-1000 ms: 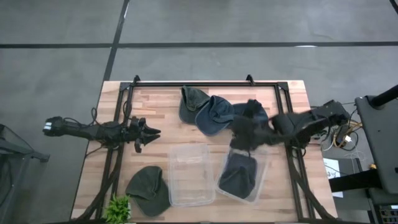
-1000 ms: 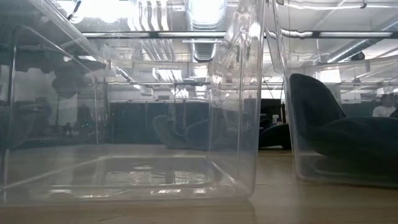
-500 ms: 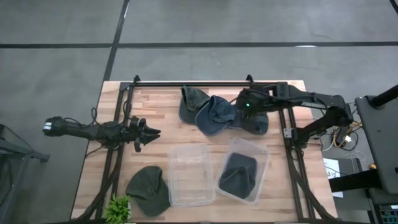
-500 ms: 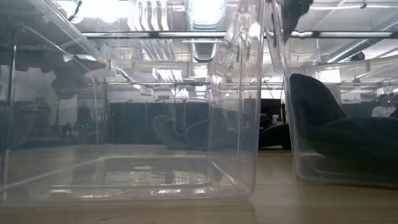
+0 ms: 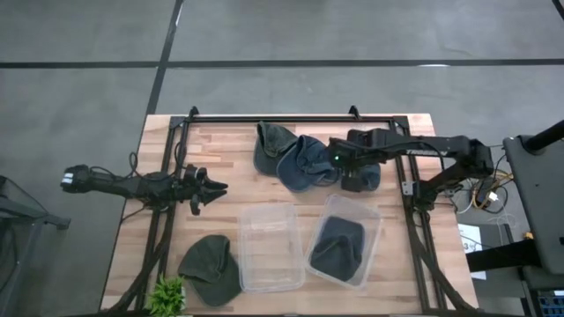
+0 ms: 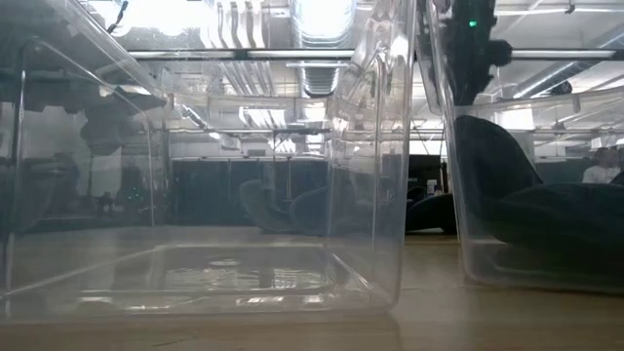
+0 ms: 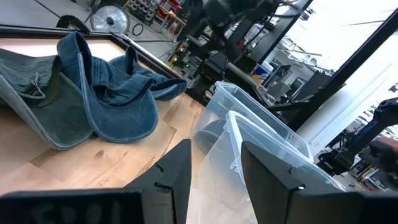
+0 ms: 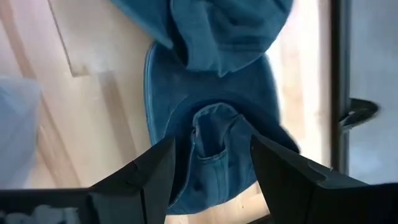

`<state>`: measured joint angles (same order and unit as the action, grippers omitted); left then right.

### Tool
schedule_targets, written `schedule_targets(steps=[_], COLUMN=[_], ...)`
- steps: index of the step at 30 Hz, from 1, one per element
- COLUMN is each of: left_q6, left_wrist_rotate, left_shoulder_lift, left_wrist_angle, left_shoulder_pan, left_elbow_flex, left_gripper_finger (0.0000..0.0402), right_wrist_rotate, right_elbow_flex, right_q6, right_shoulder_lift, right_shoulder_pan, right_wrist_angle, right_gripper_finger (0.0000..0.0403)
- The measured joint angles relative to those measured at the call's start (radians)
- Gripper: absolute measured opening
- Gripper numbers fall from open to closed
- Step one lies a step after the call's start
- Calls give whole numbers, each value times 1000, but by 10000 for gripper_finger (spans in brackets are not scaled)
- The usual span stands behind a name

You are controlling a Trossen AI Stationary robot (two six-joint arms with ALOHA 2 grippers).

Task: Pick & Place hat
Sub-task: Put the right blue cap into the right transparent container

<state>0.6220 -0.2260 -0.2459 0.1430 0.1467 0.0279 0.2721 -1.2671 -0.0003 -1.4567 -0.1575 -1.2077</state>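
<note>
Three hats lie in a pile at the table's far middle: a dark one, a mid-blue one and a navy one. My right gripper hangs open above the navy hat, its fingers on either side of the crown without touching it. It also shows at the top of the low view. My left gripper waits open and empty at the table's left. A dark hat lies in the right clear bin. A green hat lies on the table near the front left.
An empty clear bin stands beside the right bin at the table's near middle. A small green plant sits at the front left corner. A black frame rail runs along the far edge, with posts down both sides.
My right gripper has left the space above the right bin and gone toward the table's far edge. It now hangs over the blue hats. The dark hat has stayed in the right bin.
</note>
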Motion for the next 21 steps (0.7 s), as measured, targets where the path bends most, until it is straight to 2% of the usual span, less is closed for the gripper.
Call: schedule_targets(steps=[4, 21], left_q6=[0, 3], left_wrist_rotate=[0, 0], left_shoulder_lift=[0, 0], left_wrist_angle=[0, 0], left_shoulder_pan=[0, 0], left_elbow_flex=[0, 0], left_gripper_finger=[133, 133], right_wrist_rotate=[-64, -157], right_elbow_flex=[63, 258], right_q6=[-1, -11], right_shoulder_lift=[-4, -15], right_shoulder_pan=[-14, -21], right_wrist_angle=[50, 202], right_gripper_finger=[203, 203])
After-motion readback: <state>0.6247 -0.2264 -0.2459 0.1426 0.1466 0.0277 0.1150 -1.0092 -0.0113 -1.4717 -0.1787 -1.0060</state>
